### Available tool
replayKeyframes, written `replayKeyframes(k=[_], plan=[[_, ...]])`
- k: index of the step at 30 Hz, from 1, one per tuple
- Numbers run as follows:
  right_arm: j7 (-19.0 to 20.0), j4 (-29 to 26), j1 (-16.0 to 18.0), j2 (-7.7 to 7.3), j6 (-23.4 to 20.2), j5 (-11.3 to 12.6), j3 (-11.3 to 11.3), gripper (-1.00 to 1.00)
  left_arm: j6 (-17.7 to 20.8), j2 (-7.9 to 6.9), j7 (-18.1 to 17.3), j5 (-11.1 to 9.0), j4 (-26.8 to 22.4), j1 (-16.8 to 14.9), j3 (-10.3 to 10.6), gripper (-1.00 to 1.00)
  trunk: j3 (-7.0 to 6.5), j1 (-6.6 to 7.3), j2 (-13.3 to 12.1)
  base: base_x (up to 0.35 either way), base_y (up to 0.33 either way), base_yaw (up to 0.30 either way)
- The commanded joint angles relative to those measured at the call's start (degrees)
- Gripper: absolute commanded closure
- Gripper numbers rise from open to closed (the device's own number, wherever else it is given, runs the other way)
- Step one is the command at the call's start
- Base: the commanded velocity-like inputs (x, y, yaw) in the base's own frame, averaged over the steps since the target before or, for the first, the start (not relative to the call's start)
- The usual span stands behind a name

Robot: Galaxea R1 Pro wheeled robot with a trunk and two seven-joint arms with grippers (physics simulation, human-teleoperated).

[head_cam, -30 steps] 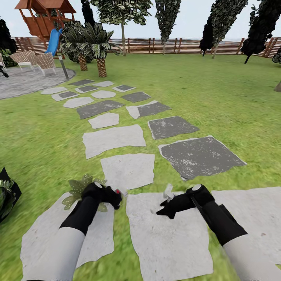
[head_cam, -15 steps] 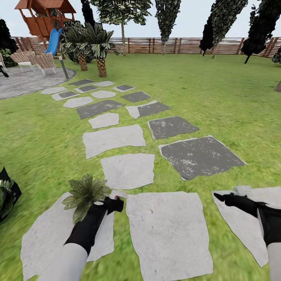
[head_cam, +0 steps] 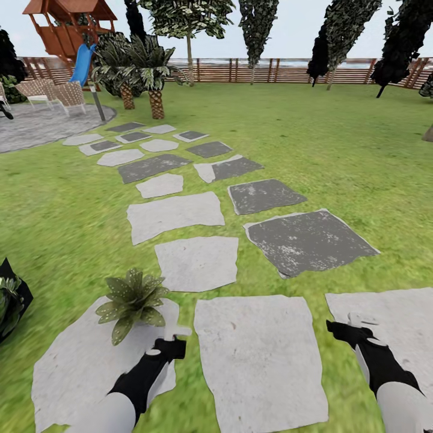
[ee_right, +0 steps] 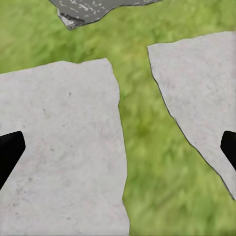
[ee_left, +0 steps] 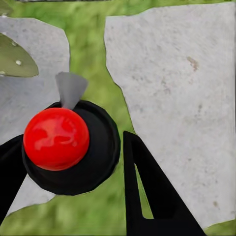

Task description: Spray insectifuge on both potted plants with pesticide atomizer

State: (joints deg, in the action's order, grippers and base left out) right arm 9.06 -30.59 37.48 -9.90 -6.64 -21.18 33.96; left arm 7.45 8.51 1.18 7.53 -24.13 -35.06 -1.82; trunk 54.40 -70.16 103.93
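Observation:
One potted plant (head_cam: 132, 297), a low rosette of pointed dull-green leaves, sits on a pale stepping stone at the lower left of the head view. One of its leaves (ee_left: 14, 56) shows in the left wrist view. My left gripper (head_cam: 171, 347) is just in front of and to the right of the plant, shut on the pesticide atomizer (head_cam: 175, 330). In the left wrist view the atomizer (ee_left: 64, 142) shows a red knob on a black round cap with a grey nozzle, between my left gripper's (ee_left: 73, 169) black fingers. My right gripper (head_cam: 346, 329) hovers open over the stone at the lower right, and in its wrist view my right gripper (ee_right: 118, 147) holds nothing.
Grey stepping stones (head_cam: 198, 261) run across the lawn toward a paved patch (head_cam: 36, 123) with chairs, palms (head_cam: 153, 72) and a play tower. A brown slatted fence (head_cam: 270, 69) closes the far side. A dark object with green leaves (head_cam: 9, 300) sits at the left edge.
Both arms drew back toward me. The left gripper came off the plant with the atomizer, leaving the rosette uncovered. The right gripper swung out to the right.

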Motion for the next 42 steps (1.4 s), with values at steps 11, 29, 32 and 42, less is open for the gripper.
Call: replayKeyframes(k=[11, 29, 32, 42], plan=[[0.37, -0.03, 0.05, 0.06, -0.21, -0.53, 0.49, -1.00, -3.46, -0.01, -0.04, 0.80, 1.97, -0.01, -0.10, 1.00, 0.04, 0.01, 0.02, 0.000, 0.000, -0.006], [0.35, -0.09, 0.05, 0.06, -0.91, -0.53, 0.50, -1.00, -3.32, 0.05, -0.04, 0.82, 2.15, -0.01, -0.03, 1.00, 0.04, 0.01, 0.02, 0.000, 0.000, 0.000], [0.23, 0.63, 0.05, 0.12, -0.79, -0.53, 0.50, -1.00, -3.32, 0.06, -0.04, 0.79, 2.16, -0.01, -0.03, 1.00, -0.01, 0.01, 0.02, 0.000, 0.000, 0.036], [0.16, 4.40, 0.05, 0.15, -0.31, -0.62, 0.54, -1.00, -3.39, 0.09, -0.13, 0.80, 2.24, -0.01, 0.00, 1.00, -0.64, 0.01, 0.02, 0.000, 0.000, 0.104]])
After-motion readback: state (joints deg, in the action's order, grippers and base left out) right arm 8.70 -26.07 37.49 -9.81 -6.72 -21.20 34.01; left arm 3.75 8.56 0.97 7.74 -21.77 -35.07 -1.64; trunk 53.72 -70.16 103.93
